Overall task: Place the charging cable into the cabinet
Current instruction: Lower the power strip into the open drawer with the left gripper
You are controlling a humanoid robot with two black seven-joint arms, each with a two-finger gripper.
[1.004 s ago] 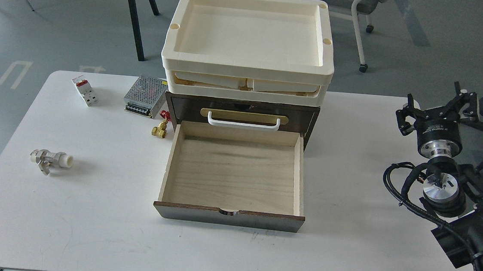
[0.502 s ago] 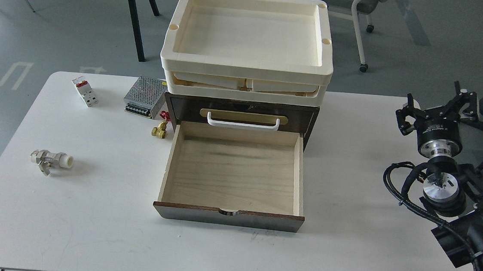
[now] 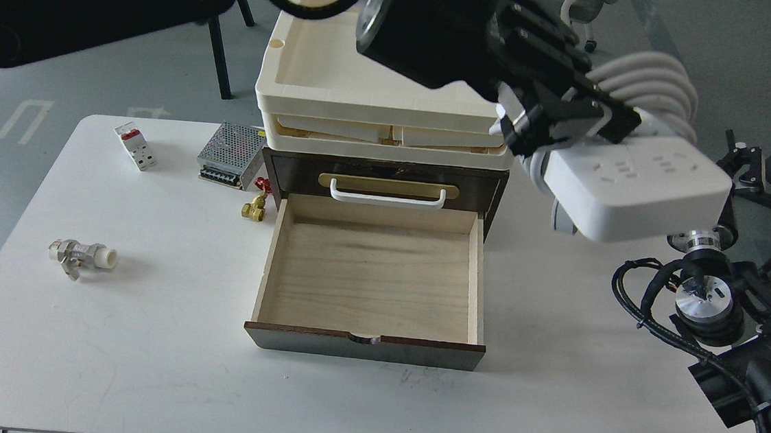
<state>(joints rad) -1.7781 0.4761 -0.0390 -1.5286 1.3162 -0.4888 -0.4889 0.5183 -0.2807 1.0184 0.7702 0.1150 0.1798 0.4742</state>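
Observation:
My left arm reaches in from the top left, and its gripper [image 3: 570, 123] is shut on the charging cable [image 3: 635, 191], a white power strip with a thick white cord [image 3: 654, 76] coiled round its middle. The strip hangs in the air to the right of the cabinet [image 3: 389, 174], above the table. The cabinet's pale wood drawer [image 3: 372, 281] is pulled open and empty, below the white handle [image 3: 387, 194]. The cream tray top [image 3: 314, 77] is partly hidden by my arm. My right gripper [image 3: 740, 165] is mostly hidden behind the strip at the right edge.
A white breaker with a red switch [image 3: 135, 145], a perforated silver box [image 3: 231, 153] and a small brass fitting [image 3: 255, 206] lie left of the cabinet. A white and silver valve [image 3: 82, 256] lies at the table's left. My right arm's cables [image 3: 653, 313] hang over the table's right edge.
My left arm has swung in from the top left with the charging cable in its gripper; it was out of view before. The strip now covers most of my right gripper.

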